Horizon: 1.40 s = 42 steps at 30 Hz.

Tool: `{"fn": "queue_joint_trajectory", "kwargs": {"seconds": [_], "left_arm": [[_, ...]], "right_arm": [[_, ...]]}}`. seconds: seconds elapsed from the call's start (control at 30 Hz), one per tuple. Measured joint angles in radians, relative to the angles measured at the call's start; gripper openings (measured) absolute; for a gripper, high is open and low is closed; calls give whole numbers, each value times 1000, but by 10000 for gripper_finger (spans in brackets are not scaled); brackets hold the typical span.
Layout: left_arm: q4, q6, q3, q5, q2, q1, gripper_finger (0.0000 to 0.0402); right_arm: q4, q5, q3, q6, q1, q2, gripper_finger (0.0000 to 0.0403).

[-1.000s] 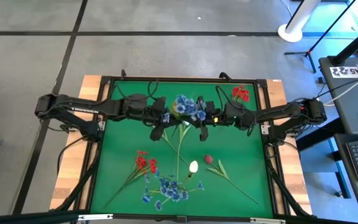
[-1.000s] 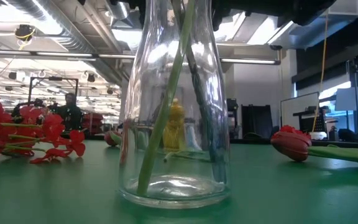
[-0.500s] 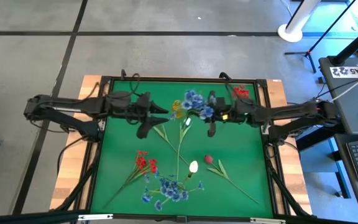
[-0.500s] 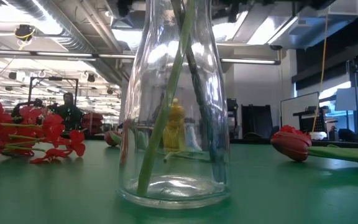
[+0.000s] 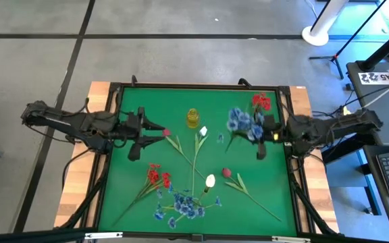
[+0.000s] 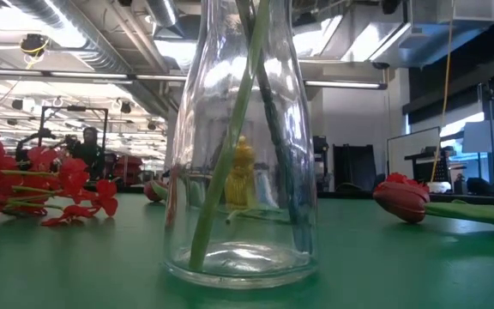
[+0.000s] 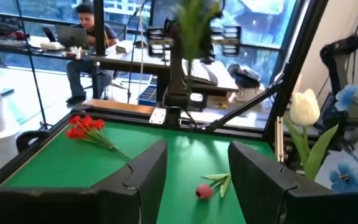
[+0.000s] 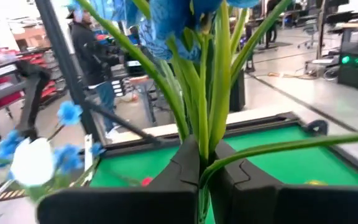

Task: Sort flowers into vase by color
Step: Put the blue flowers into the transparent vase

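A clear glass vase (image 6: pixel 240 146) stands close to the low camera, with a green stem (image 6: pixel 230 163) and a darker stem leaning inside it. My right gripper (image 5: pixel 252 133) is at the table's right side, shut on a bunch of blue flowers (image 5: pixel 240 120). My left gripper (image 5: pixel 155 128) hovers open at the left side and holds nothing; a small rosebud (image 5: pixel 166 133) lies just ahead of it. Lying on the green table are red flowers (image 5: pixel 155 177), more blue flowers (image 5: pixel 181 204), white buds (image 5: pixel 210 180) and a dark rosebud (image 5: pixel 226 172). My right gripper pinches the blue bunch by its green stems (image 8: pixel 205 134), several together, between the two fingers (image 8: pixel 182 168). The fingers come in level from the table's right and lie across the stems. The blue heads (image 8: pixel 166 15) stand above the fingers. A stem's lower end shows clear of the gripper.
A yellow object (image 5: pixel 192 117) stands at the far middle of the table. Another red bunch (image 5: pixel 261 101) lies by the far right corner. A dark frame (image 5: pixel 201 86) rims the table. People (image 7: pixel 89 37) sit and stand in the room beyond.
Both grippers have drawn apart from the table's far middle. The right one has moved toward the right edge, carrying the blue bunch with it. The left one has pulled back toward the left edge, empty.
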Motion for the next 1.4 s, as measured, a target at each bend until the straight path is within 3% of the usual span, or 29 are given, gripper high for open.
{"fn": "queue_joint_trajectory", "kwargs": {"seconds": [0.13,0.37,0.7,1.4], "left_arm": [[120,-25,-121,-3,-52,-1,166],[232,-50,-229,-12,-127,-1,166],[230,-78,-242,-82,-132,-1,166],[188,-98,-242,-128,-132,-1,166]], "right_arm": [[72,106,-68,32,155,6,6],[468,143,-162,25,364,114,9],[912,150,-158,-55,427,433,9],[882,29,100,-128,367,716,10]]}}
